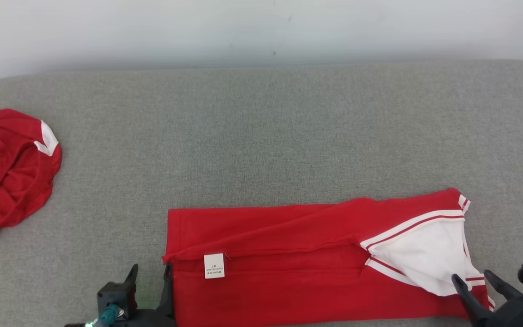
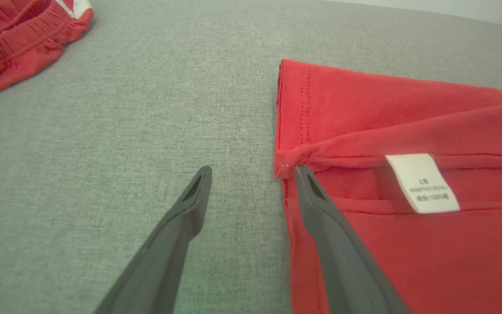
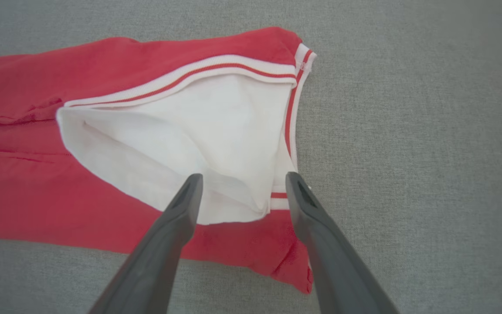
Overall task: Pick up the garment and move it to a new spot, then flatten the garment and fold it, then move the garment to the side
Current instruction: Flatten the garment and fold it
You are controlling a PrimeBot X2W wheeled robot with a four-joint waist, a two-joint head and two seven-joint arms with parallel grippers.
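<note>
The red garment (image 1: pixel 288 254) lies folded into a long band across the near part of the grey surface, with a white care label (image 1: pixel 214 265) near its left end and a white, red-striped collar part (image 1: pixel 425 254) at its right end. My left gripper (image 1: pixel 150 269) stands open at the garment's left edge. In the left wrist view, one of its fingertips (image 2: pixel 303 174) touches the hem of the garment (image 2: pixel 408 109) and the other is over bare cloth; this left gripper (image 2: pixel 253 170) holds nothing. My right gripper (image 1: pixel 472 275) is open over the collar (image 3: pixel 216 131), its fingers (image 3: pixel 177 218) straddling the white fabric.
A second red garment (image 1: pixel 7 168) lies crumpled at the far left of the grey padded surface (image 1: pixel 261 136); it also appears at the upper left (image 2: pixel 11 35) of the left wrist view. A pale wall runs behind the surface's rounded far edge.
</note>
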